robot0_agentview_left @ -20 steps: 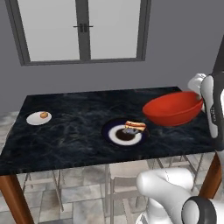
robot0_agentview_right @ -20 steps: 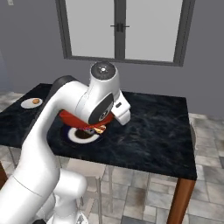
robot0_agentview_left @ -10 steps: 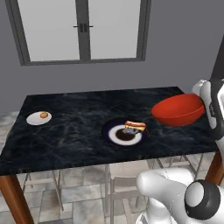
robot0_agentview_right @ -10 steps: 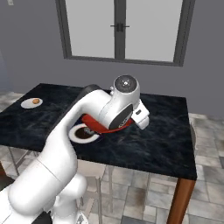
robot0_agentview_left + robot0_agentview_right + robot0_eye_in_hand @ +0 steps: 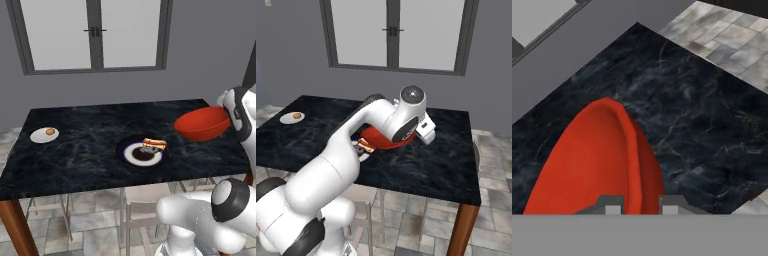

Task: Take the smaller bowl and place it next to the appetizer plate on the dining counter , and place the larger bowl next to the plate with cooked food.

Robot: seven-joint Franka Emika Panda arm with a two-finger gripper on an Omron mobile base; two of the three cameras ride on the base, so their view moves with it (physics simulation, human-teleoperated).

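Observation:
The larger bowl (image 5: 202,123), wide and glossy red, hangs tilted just above the dining counter (image 5: 90,145), to the right of the plate with cooked food (image 5: 142,151). My gripper (image 5: 641,202) is shut on its rim, one finger inside and one outside the wall of the bowl (image 5: 587,165). In the right base view my arm covers most of the bowl (image 5: 378,137), beside the dark-rimmed plate (image 5: 362,148). The appetizer plate (image 5: 44,134) with its orange morsel lies at the counter's far left end. The smaller bowl is out of view.
A grey wall with a window (image 5: 92,32) stands behind the counter. Chairs (image 5: 137,212) are tucked under its near side over a tiled floor. The counter's right end (image 5: 466,165) lies close past the bowl, with bare marble (image 5: 702,115) around it.
My arm has swung to the right over the counter, carrying the red bowl a little further right of the dark-rimmed plate. The grip on the rim is unchanged.

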